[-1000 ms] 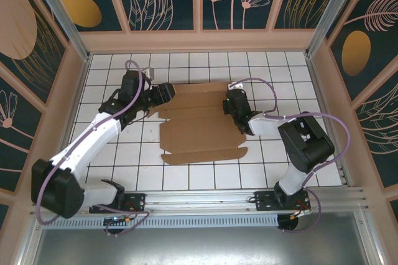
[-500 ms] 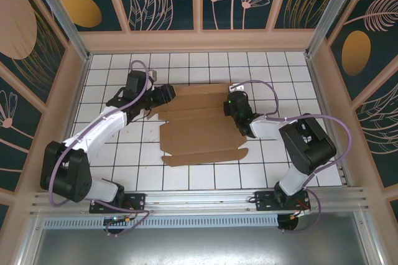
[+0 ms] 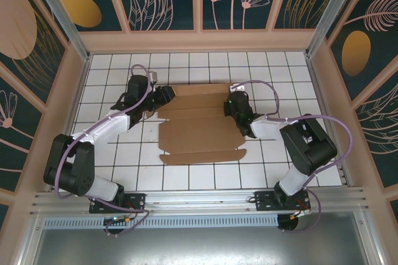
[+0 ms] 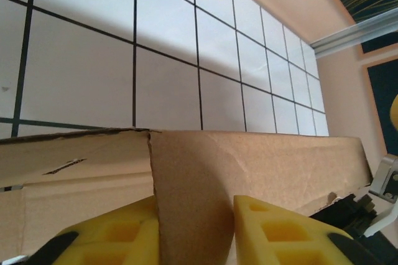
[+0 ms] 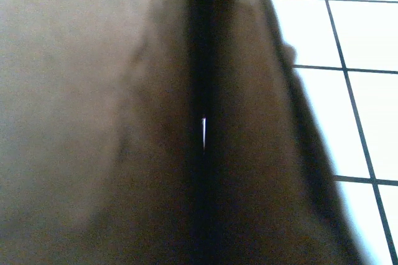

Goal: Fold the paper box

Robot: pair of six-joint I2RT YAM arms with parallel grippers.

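paper box point(image 4: 199, 178) flap masks gap between left jaws

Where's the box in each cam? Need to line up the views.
Top external: box at mid-table, on the tiles.
Left wrist: box across the lower half, one flap between the yellow fingers.
Right wrist: box on the left and middle, very close, dark and blurred.
Shared landmark: the white tiles with black grid lines.

One paper box point(image 3: 202, 131), two claws point(image 3: 166, 96) point(image 3: 231, 104)
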